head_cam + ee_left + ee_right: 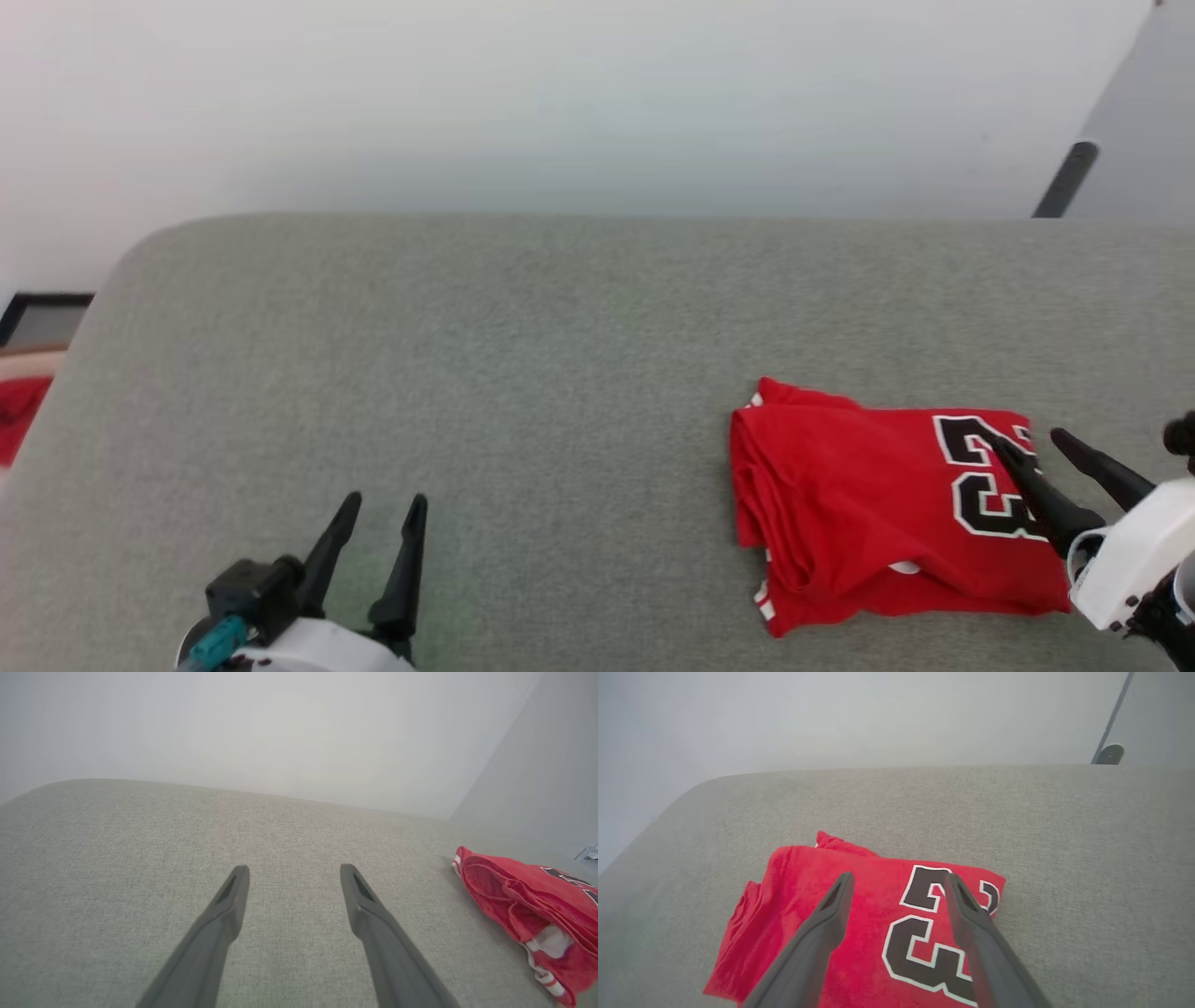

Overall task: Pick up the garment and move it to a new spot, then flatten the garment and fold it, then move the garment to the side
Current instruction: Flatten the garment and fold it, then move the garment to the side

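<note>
While the garment [868,504] lies folded into a compact red rectangle on the grey padded surface [560,355], toward that surface's right end and close to its near edge, you have both pincers spread wide. Your right gripper [1029,441] sits over the surface's right end. One of its two dark fingers reaches across the black, white-outlined "23" on top of the fold, the two apart rather than pinching. They do not touch the cloth. In the right wrist view, the right gripper [899,877] frames that number, and the garment [784,891] shows its loose layered edges facing the surface's left end. Your left gripper [386,502] hangs over the surface's near left part. In the left wrist view, the left gripper [294,870] points across grey fabric. The garment [514,891] lies farther toward the surface's right end, striped trim and a bit of white peeking from its folds.
</note>
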